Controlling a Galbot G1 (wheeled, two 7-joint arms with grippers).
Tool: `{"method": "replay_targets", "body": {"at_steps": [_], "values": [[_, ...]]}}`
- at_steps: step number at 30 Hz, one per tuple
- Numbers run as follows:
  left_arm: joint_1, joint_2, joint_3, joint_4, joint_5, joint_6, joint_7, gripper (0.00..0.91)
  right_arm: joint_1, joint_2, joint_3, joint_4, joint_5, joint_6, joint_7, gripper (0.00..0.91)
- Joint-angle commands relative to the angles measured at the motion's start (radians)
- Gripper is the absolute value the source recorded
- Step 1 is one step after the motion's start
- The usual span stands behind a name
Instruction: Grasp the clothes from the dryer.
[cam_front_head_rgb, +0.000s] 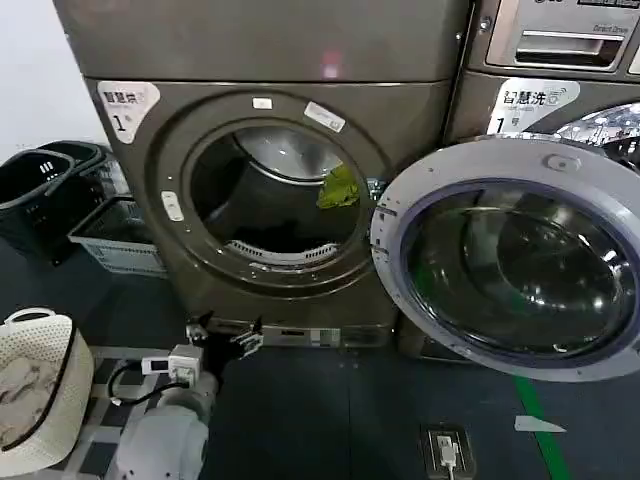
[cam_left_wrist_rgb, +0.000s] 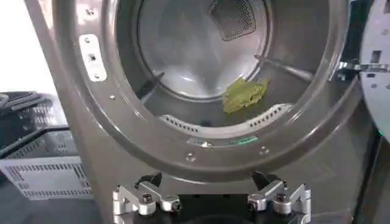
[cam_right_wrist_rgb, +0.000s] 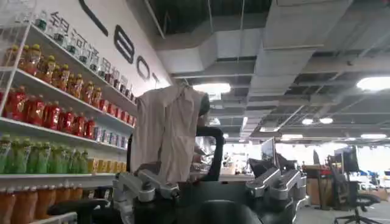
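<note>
**Lining up on the drum, nothing grabbed yet**

So we're parked in front of the dryer (cam_front_head_rgb: 270, 180) with its door (cam_front_head_rgb: 510, 260) swung wide open to our right. Our left gripper (cam_front_head_rgb: 225, 335) sits low, just below the porthole, fingers spread wide and holding nothing. The yellow-green cloth (cam_left_wrist_rgb: 244, 94) is inside the drum, on the right side near the front lip. There's a dark patch lower in the drum (cam_front_head_rgb: 290, 238) that might be more fabric, can't tell for sure.

Our right gripper (cam_right_wrist_rgb: 210, 189) is off pointing at a shelved room, jaws apart; a beige cloth (cam_right_wrist_rgb: 166, 131) hangs just behind it, and we can't tell if it's touching.

Tips for the reach, we reckon: lift the left gripper over the rim first, then go in angled right, keep the fingers wide, and pinch the cloth's bunched middle, not a loose edge.
</note>
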Motion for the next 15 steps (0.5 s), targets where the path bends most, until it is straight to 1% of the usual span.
{"method": "replay_targets", "body": {"at_steps": [1, 15], "values": [[-0.002, 0.003, 0.0, 0.001, -0.005, 0.049, -0.01, 0.907, -0.002, 0.0, -0.002, 0.0, 0.004, 0.004, 0.004, 0.907], [-0.005, 0.006, -0.001, 0.011, -0.003, 0.049, -0.007, 0.907, -0.003, 0.01, -0.003, 0.002, 0.003, 0.004, 0.008, 0.907]]}}
